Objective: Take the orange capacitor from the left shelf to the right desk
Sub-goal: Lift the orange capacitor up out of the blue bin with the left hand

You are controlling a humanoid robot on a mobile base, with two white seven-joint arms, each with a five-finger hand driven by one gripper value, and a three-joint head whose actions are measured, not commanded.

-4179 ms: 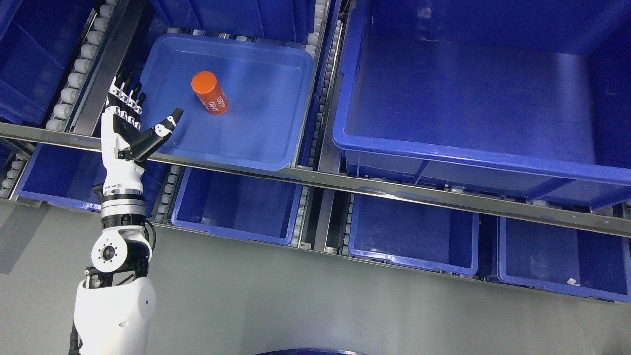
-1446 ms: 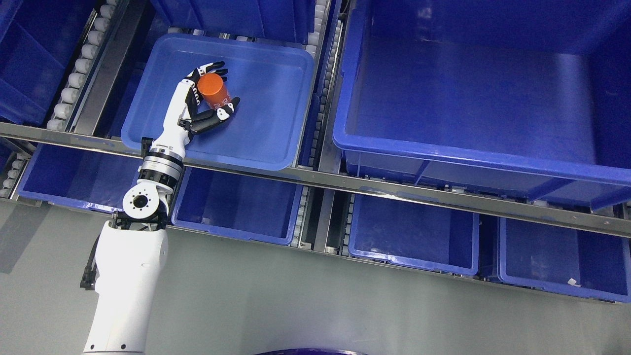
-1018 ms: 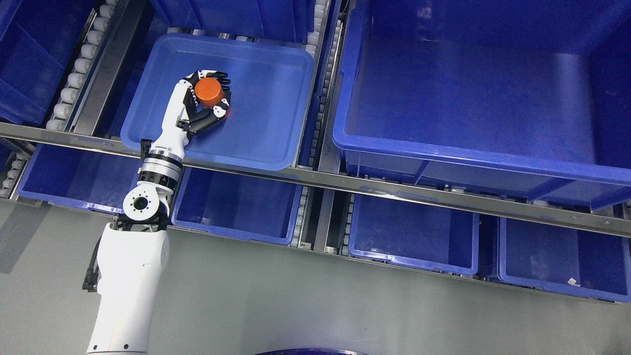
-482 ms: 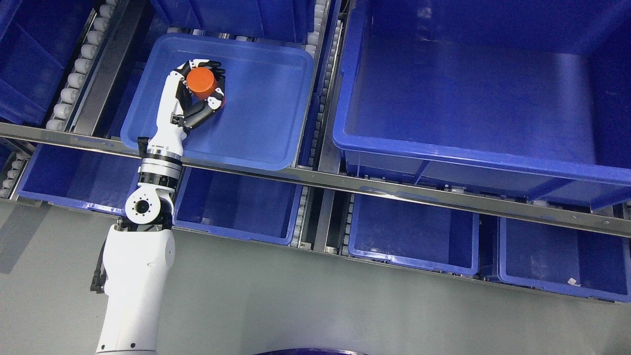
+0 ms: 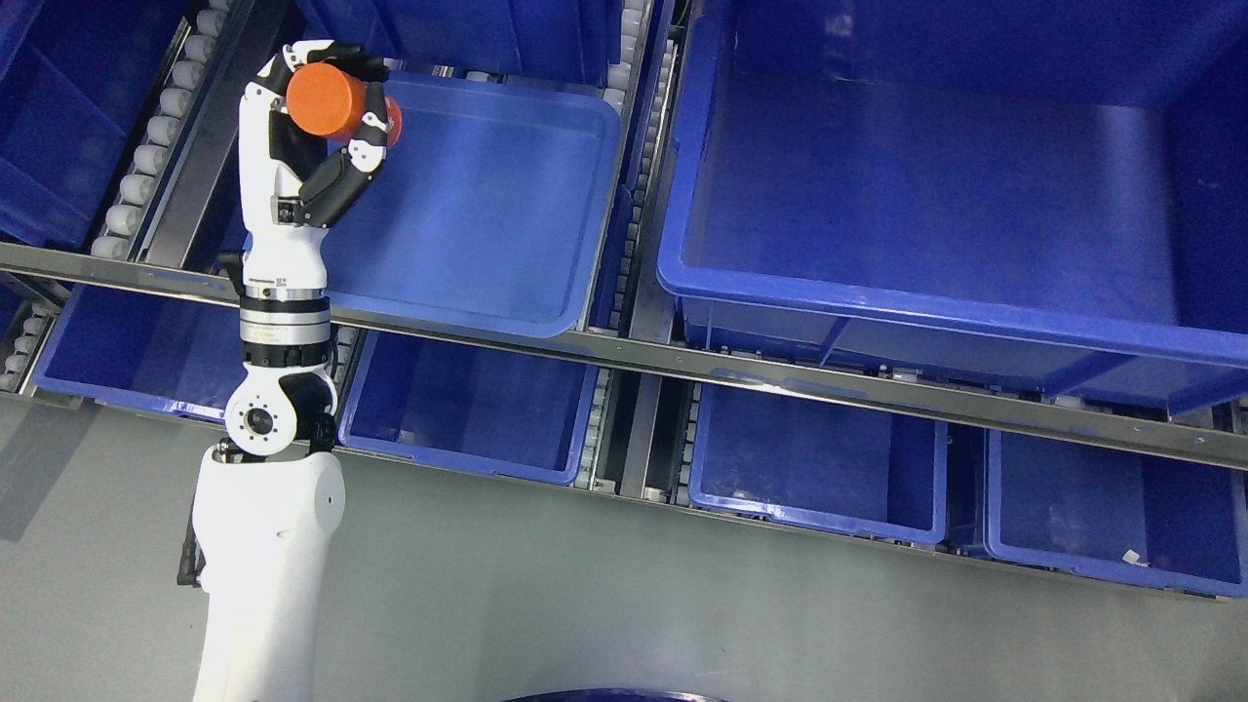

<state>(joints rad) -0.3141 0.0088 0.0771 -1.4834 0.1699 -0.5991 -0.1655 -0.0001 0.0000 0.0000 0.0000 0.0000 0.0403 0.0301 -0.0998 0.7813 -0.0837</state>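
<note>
Filling the right half of your frame is the large deep blue plastic bin, sitting on the metal shelf rail that runs across the picture from the left edge down toward the right. Left of it, in the upper middle, you see the shallow blue plastic tray, its floor bare. Below the rail, a row of smaller blue plastic bins lines the lower shelf, and the grey floor takes up the bottom of the frame. Coming up from the lower left, the white robot arm rises past the rail to the upper left of the picture, where your left hand sits over the tray's left rim, beside a strip of white rollers. Its black and white fingers are curled closed around the orange cylindrical capacitor, which is held up clear of the tray floor at the upper left of the frame, its flat round end turned toward the camera. The thumb presses on the cylinder's right side while the other fingers wrap over its top.
</note>
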